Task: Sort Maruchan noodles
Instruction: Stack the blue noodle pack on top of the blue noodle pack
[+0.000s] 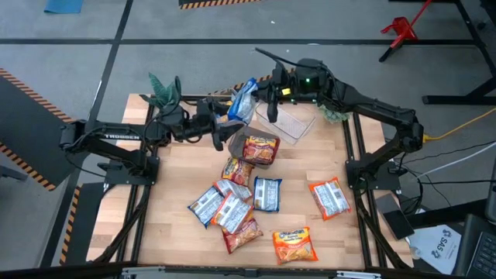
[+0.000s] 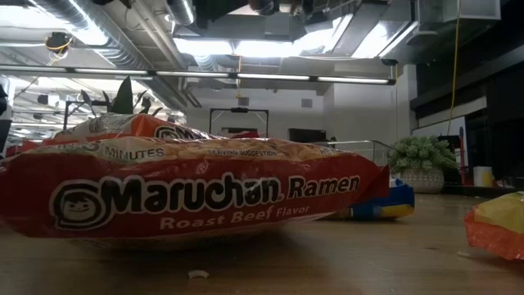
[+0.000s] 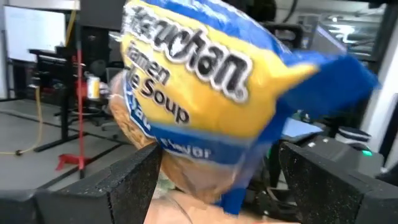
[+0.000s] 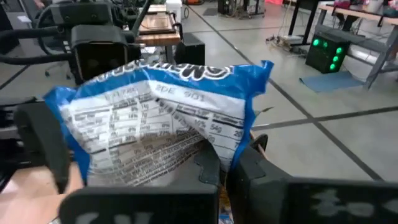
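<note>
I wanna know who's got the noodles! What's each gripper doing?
Left gripper: open, either side of the blue packet.
Right gripper: shut on the blue packet.

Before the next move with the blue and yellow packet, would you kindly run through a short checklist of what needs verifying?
1. Right gripper shut on the blue-yellow packet: ok; the right wrist view shows the packet pinched at its lower edge.
2. Left gripper open: ok; its fingers stand wide either side of the packet.
3. Packet lifted off the table: ok; it hangs between the two grippers.
4. Clear bin reachable: ok; it sits beside the right gripper.
5. Bin contents: a red packet.
6. Other packets still loose on the table: ok, including the red Roast Beef packet.
</note>
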Available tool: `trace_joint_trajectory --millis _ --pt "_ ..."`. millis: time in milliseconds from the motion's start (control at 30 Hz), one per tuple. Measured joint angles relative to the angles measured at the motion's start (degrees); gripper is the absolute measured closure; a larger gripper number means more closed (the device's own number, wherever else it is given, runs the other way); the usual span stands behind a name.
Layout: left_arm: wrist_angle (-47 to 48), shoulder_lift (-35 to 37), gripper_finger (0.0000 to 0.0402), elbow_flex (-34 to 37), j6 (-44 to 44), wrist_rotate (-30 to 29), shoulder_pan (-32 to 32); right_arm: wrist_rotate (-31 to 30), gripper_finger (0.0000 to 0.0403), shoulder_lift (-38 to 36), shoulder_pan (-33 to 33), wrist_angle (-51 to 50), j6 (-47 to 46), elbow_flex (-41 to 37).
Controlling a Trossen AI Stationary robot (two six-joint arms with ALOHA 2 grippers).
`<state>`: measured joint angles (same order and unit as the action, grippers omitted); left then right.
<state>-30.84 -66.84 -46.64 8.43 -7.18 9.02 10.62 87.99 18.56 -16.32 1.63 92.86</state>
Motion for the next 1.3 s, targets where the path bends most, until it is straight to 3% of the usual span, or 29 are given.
trace_joint_trajectory --millis 400,600,800,967,1133,1300 --pt "-0.7 -0.4 0.0081 0.0 -0.1 -6.8 0.1 -0.3 0.0403 0.0 -1.5 -0.2 -1.7 0.0" --pt "-0.6 -0.4 0.0084 0.0 -0.2 -7.5 0.1 1.0 0.0403 0.0 -1.5 -0.4 -3.0 0.0" --pt "-0.4 -0.4 0.0115 0.0 -2.5 -12.6 0.0 2.7 0.0403 0.0 -1.4 -0.6 -3.5 0.0" --pt "-0.3 -0.4 0.0154 0.0 -3.0 -13.4 0.0 3.7 0.0398 0.0 -1.2 -1.9 -3.3 0.0" --pt "-0.3 -0.4 0.018 0.0 -3.0 -14.3 0.0 3.8 0.0373 0.0 -1.2 -5.5 2.2 0.0" --pt "-0.5 -0.4 0.0191 0.0 -2.9 -15.7 0.0 3.5 0.0317 0.0 -1.2 -7.9 5.0 0.0"
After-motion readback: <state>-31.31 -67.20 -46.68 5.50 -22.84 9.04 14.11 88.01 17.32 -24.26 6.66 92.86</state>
